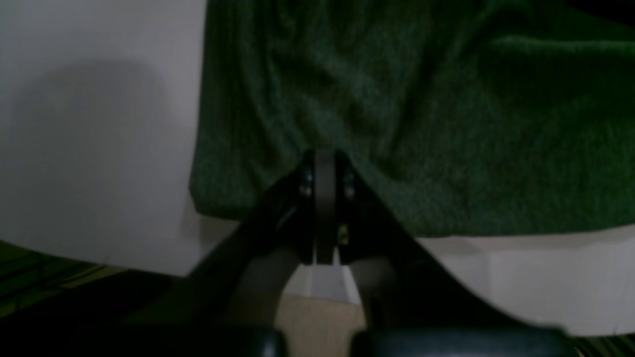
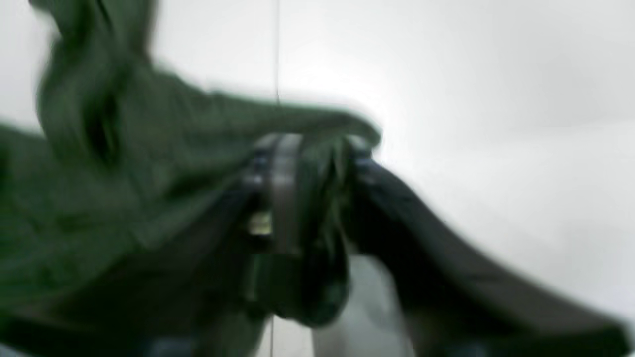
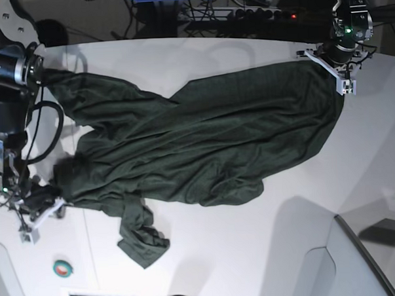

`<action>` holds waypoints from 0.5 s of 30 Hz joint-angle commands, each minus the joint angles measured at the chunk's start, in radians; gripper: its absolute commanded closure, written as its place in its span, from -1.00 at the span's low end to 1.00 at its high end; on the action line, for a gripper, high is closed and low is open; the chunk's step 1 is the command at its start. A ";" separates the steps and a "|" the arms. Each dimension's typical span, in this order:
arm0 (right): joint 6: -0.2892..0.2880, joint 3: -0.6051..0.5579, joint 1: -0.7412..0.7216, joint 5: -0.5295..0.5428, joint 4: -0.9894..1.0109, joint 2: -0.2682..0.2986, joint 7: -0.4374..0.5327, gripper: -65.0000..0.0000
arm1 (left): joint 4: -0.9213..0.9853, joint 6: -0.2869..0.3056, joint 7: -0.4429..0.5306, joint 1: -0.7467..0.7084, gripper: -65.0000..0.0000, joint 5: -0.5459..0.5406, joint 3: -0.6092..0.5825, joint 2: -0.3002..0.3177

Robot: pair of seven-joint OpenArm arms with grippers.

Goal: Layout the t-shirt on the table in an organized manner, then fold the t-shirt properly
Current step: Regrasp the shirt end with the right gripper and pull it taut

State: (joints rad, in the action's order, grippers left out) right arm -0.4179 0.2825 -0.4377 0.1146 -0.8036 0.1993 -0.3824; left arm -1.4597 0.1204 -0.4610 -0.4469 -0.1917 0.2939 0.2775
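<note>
The dark green t-shirt [image 3: 204, 148] lies stretched across the smooth white table [image 3: 267, 250], a thin soft knit rumpled into long diagonal creases, with one crumpled sleeve [image 3: 141, 239] trailing toward the table's near side. At the far corner the left gripper [image 1: 325, 163] has its black jaws pressed tightly together on the shirt's hem, the fine ribbed weave bunching into a small peak where the cloth is nipped; the hem hangs in a soft curve just above the table's pale edge. At the other end the right gripper [image 2: 307, 163] is blurred, yet a twisted wad of green fabric sits between its dark fingers [image 2: 283, 193], which stand somewhat apart around it. A thin dark seam [image 2: 277, 49] runs straight over the glossy tabletop behind it. A small teal ring [image 3: 62, 268] rests on the table near that arm.
</note>
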 commanded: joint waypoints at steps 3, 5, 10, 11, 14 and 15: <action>-0.003 -0.079 -0.046 -0.056 -0.040 0.012 0.012 -0.12 | -0.019 -0.005 0.011 -0.008 1.00 -0.001 0.006 0.015; -0.003 -0.072 0.024 -0.089 -0.162 0.018 -0.112 -0.02 | -0.023 -0.005 0.015 -0.023 1.00 -0.001 0.017 0.015; -0.006 -0.010 0.412 -0.054 -0.646 -0.056 -0.307 0.18 | -0.075 -0.005 0.017 -0.042 1.00 -0.001 0.115 -0.007; -0.006 -0.010 0.475 -0.049 -0.705 -0.073 -0.307 0.18 | -0.091 -0.005 0.014 -0.043 1.00 -0.001 0.121 -0.008; -0.006 -0.012 0.595 -0.051 -0.811 -0.153 -0.286 0.16 | -0.121 -0.005 0.009 -0.037 1.00 -0.001 0.132 -0.013; -0.006 -0.013 0.610 -0.052 -0.817 -0.165 -0.283 0.16 | -0.126 -0.005 0.009 -0.037 1.00 -0.001 0.132 -0.013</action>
State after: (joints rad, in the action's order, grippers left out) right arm -0.4294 0.2577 0.1967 0.0666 -1.5932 0.0048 -0.6922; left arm -1.5681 0.1280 -0.4641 -0.4747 -0.1925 0.4175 0.2501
